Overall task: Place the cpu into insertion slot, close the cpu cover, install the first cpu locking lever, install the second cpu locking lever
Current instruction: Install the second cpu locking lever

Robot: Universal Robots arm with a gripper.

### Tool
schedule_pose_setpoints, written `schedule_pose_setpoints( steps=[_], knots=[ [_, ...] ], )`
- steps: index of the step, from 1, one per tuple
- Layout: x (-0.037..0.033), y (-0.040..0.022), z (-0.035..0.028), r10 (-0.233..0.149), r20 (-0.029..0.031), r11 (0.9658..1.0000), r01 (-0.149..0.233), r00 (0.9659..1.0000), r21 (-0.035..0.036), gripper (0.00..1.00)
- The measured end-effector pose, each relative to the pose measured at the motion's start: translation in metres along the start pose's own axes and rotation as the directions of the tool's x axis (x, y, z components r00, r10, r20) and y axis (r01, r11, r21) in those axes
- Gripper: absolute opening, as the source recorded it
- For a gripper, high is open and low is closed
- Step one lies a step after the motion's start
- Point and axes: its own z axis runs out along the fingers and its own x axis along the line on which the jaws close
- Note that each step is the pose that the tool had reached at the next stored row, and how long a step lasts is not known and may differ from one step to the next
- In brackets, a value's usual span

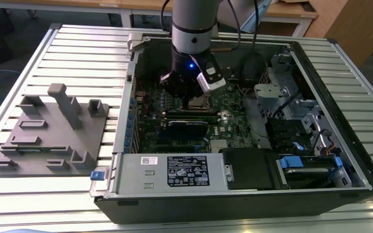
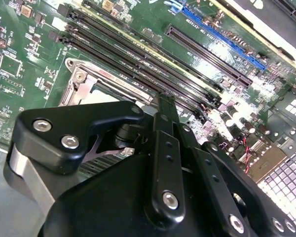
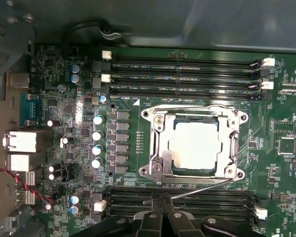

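Observation:
The cpu [image 3: 195, 145], with its pale silver top, lies in the insertion slot [image 3: 239, 118] on the green motherboard. The cpu cover [image 3: 160, 148] is down flat around it, the chip showing through its window. One thin locking lever [image 3: 187, 105] lies along the slot's far edge. A second lever [image 3: 202, 188] slants off the near edge, and its free end reaches my gripper [image 3: 163, 200]. My black fingers are shut together there. In the exterior view my gripper [image 1: 196, 99] hangs low over the slot inside the open computer case. In the second wrist view my gripper [image 2: 165, 103] sits beside the slot's corner [image 2: 81, 81].
Long black memory slots [image 3: 187, 74] flank the slot on both sides. Capacitors [image 3: 97, 140] stand close by. The case walls, a drive cage [image 1: 290, 111] and the labelled power supply [image 1: 188, 171] hem in the board. A grey fixture [image 1: 50, 131] sits on the slatted table at the exterior view's left.

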Motion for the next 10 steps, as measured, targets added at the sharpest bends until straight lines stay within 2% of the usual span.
schedule_pose_setpoints(
  steps=[5,10],
  knots=[
    [0.0039,0.0003,0.0034,0.0,-0.0002,1.0,0.0,1.0,0.0002,0.1],
    [0.0055,0.0005,0.0096,0.0,-0.0002,1.0,0.0,1.0,-0.0003,0.1]
  ],
)
